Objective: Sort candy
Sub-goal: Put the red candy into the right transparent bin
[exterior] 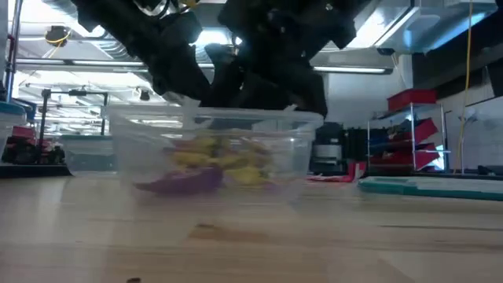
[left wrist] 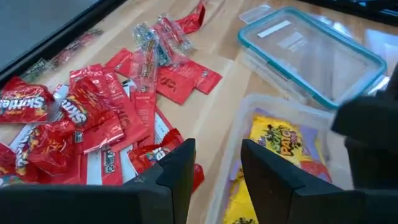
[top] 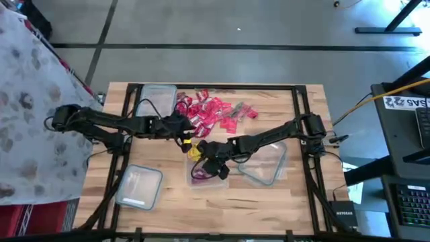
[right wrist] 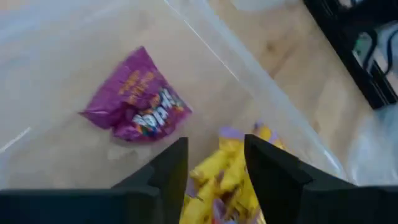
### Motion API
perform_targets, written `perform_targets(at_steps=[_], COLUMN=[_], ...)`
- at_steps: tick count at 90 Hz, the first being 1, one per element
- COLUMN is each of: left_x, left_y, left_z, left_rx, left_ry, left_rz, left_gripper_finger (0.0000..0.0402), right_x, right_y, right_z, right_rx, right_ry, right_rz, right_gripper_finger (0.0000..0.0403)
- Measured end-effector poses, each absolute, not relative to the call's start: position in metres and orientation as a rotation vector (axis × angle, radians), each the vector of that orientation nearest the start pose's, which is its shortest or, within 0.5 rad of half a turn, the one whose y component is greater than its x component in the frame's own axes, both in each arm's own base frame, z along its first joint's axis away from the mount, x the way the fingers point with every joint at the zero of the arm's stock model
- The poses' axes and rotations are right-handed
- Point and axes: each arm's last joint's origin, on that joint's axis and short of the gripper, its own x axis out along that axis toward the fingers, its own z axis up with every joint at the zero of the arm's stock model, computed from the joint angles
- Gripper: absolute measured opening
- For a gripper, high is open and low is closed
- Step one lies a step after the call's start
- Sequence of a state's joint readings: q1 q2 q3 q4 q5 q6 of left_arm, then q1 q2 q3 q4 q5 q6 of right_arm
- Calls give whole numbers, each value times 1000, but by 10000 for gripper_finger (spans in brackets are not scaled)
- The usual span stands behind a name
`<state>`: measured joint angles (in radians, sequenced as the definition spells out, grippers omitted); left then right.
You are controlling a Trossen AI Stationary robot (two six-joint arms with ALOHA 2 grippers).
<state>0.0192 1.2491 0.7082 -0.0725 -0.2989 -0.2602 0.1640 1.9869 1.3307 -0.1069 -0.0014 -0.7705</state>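
My right gripper [right wrist: 214, 163] hangs over the middle clear tub [top: 199, 176], fingers apart with nothing between them. Inside the tub lie yellow candy packs [right wrist: 233, 171] and 1 purple pack [right wrist: 138, 106]. My left gripper [left wrist: 216, 167] hovers at the tub's far-left edge, beside the red candy pile [top: 211, 111], its fingers parted and empty too. The pile is spread on the table [top: 295, 195] at the far middle, with a few silvery pieces [left wrist: 149, 40] among it. A lidded tub with a teal rim [left wrist: 311, 53] sits right of the middle tub; they look to be touching, but I cannot tell for sure.
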Motion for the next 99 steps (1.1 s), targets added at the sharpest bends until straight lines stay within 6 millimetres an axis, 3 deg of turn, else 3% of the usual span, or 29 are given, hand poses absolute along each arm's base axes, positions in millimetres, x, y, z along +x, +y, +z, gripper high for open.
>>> perform_targets(at_steps=[18,29,40,57,71,85,99], left_x=[253,249,248,246,244,241,241], left_y=[14,21,39,80,103,111,115], left_z=[221,219,221,214,205,203,205], left_rx=[-139,-90,-86,-214,-268,-302,-275], left_ry=[605,625,606,626,645,639,618], left_rz=[390,539,632,545,588,623,630], left_gripper_finger=[116,116,116,116,116,116,116], right_x=[420,413,402,389,384,382,394], right_y=[90,92,84,65,27,-37,-106], right_z=[213,227,232,225,224,227,229], right_rx=[-884,-785,-656,-574,-583,-583,-385], right_ry=[774,932,1086,1275,1336,1323,1089], right_rz=[268,229,173,19,9,-54,-122], right_gripper_finger=[144,139,139,138,138,138,138])
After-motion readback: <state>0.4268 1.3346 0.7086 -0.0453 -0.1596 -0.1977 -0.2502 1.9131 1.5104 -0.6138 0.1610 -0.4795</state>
